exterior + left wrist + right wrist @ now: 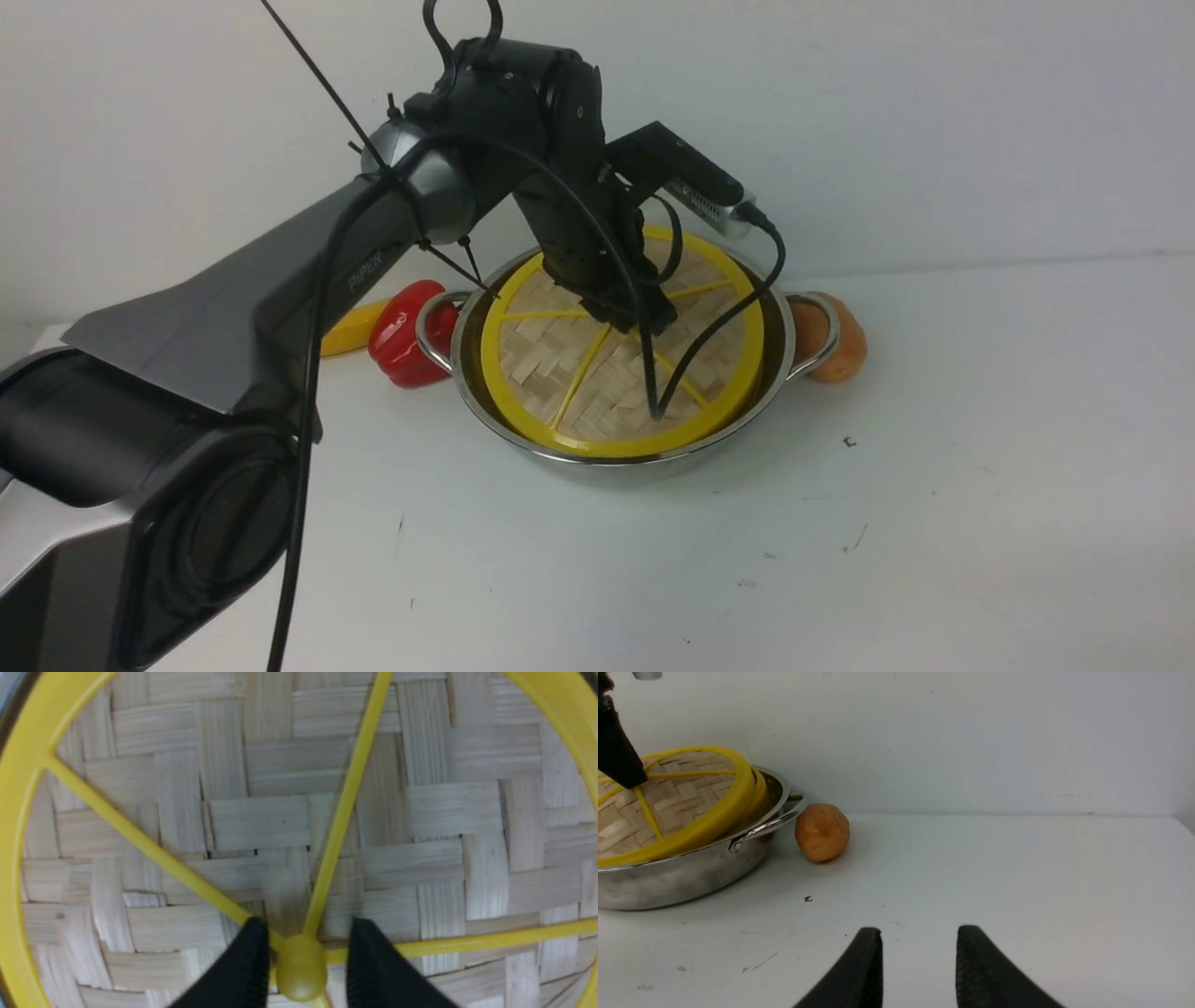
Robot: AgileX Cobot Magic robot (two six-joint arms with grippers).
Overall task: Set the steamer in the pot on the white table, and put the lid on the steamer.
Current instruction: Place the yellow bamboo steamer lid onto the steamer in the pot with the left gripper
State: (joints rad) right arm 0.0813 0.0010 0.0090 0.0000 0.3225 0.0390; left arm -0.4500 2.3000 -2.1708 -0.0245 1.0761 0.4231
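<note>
Lid (597, 373) covers pot (616, 457); wrist view shows left hand (303, 952) straddling knob (301, 968), grip unclear.

A wide steel pot (621, 448) sits toward the back of the white table (840, 560), filled almost rim to rim by a woven lid (597, 383), leaving only a thin gap inside its wall. The left arm reaches over it, and the left gripper (303, 952) straddles the lid's centre knob (301, 968), blocking the way down from above. A red pepper (403, 336) and a yellow item (353, 327) crowd the pot's left handle; an orange fruit (822, 832) sits just beside the right handle. The table in front of the pot and out to the right lies open, where the right gripper (919, 952) stands with jaws apart.
</note>
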